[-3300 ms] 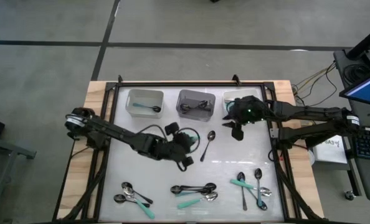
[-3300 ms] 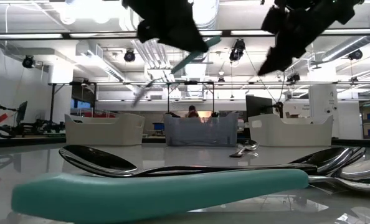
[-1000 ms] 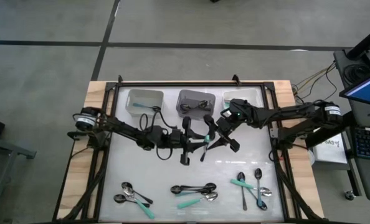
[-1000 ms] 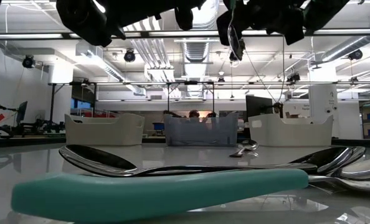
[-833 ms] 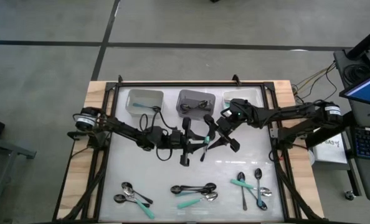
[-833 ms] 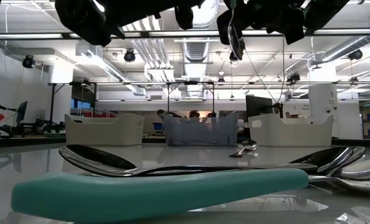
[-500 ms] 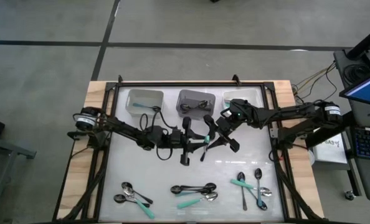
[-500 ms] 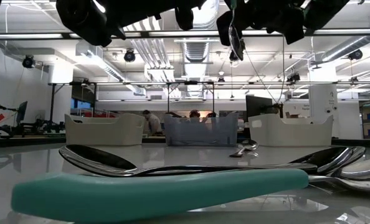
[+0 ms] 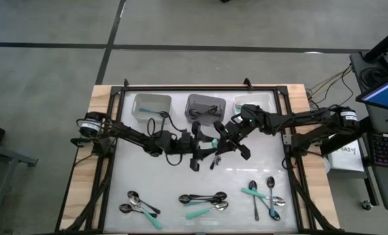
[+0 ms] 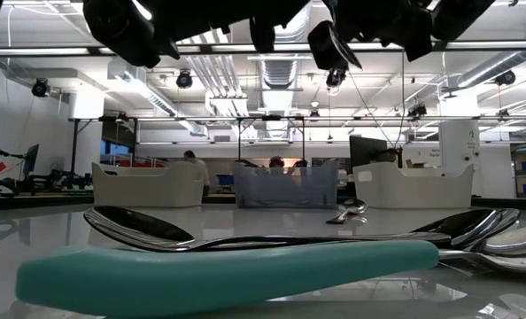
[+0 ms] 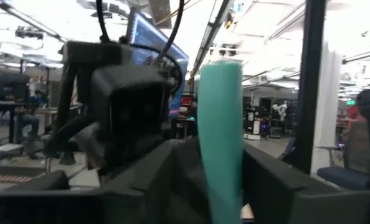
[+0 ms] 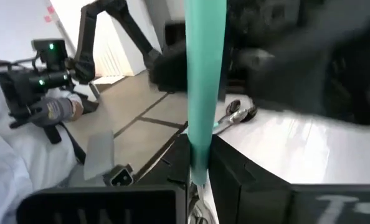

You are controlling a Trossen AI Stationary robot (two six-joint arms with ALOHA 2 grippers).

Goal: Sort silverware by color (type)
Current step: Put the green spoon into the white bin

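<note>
Midway over the white worktop (image 9: 181,176), teal-handled spoon (image 9: 213,143) pinched in the right gripper. Right gripper (image 12: 194,165) clamped on the teal handle; left gripper (image 9: 200,147) spread apart around it, no grip visible.

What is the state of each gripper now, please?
Left gripper: open around the teal-handled spoon, mid-table.
Right gripper: shut on the teal-handled spoon, beside it.
</note>
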